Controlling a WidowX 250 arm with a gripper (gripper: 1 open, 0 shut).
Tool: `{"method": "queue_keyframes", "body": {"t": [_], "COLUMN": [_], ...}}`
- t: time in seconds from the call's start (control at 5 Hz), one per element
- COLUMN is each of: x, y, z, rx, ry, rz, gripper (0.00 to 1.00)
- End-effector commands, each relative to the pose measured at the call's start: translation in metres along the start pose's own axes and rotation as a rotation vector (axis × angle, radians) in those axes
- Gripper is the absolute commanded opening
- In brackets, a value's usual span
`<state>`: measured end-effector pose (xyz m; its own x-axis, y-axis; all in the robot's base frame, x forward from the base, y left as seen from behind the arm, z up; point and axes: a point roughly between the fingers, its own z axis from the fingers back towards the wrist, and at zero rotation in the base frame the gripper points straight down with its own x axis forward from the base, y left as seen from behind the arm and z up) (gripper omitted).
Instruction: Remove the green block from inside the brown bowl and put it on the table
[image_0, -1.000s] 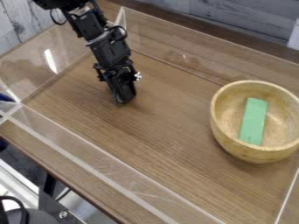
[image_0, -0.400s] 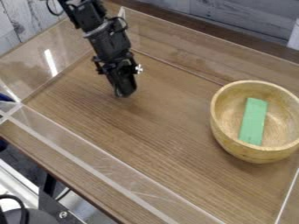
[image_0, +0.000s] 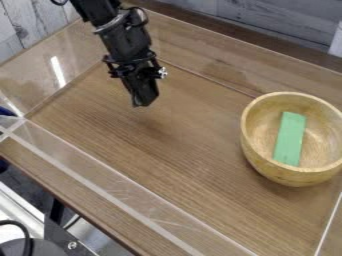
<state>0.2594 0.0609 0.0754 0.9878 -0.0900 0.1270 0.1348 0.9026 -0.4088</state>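
The green block lies flat inside the brown bowl, which stands at the right side of the table. My gripper hangs above the table's left middle, well to the left of the bowl, pointing steeply down. Its black fingers are shut with nothing between them.
Low clear acrylic walls run along the table's front and left edges, and another along the back. The black arm reaches in from the upper left. Bare wood lies between gripper and bowl.
The gripper has lifted off the tabletop and drifted slightly right, staying shut. The block and bowl have not moved.
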Motion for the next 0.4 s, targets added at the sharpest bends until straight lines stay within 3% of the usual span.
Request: {"method": "queue_keyframes", "body": {"t": [0.0, 0.2], "x": [-0.003, -0.014], "y": [-0.018, -0.034], "z": [0.004, -0.013], "rx": [0.02, 0.008], "ry": [-0.003, 0.05], "rz": [-0.056, -0.089], "gripper": [0.0, 0.0]}}
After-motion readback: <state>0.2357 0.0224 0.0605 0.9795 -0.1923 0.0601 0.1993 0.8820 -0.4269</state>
